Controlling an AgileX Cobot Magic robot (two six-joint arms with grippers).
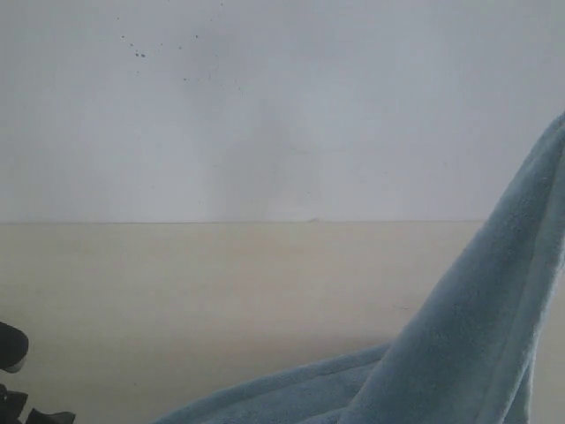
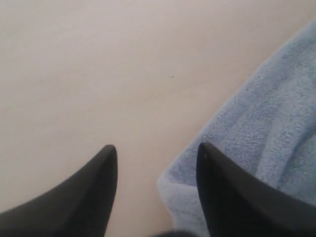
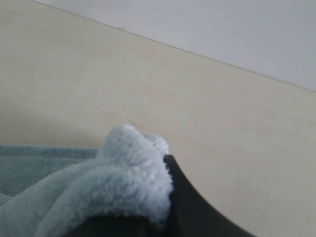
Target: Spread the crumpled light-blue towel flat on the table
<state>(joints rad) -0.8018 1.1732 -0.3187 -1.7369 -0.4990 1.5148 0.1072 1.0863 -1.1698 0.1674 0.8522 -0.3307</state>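
Towel (image 1: 468, 336) hoisted at the frame's right, over the table (image 1: 221, 291).
Lower left, the left gripper (image 2: 157, 146) hovers over the tabletop, jaws spread and empty, the towel's edge just beside one finger (image 2: 232, 197). The cloth climbs from lower middle to the right edge, a bunched fold clenched in the right gripper (image 3: 170, 197).
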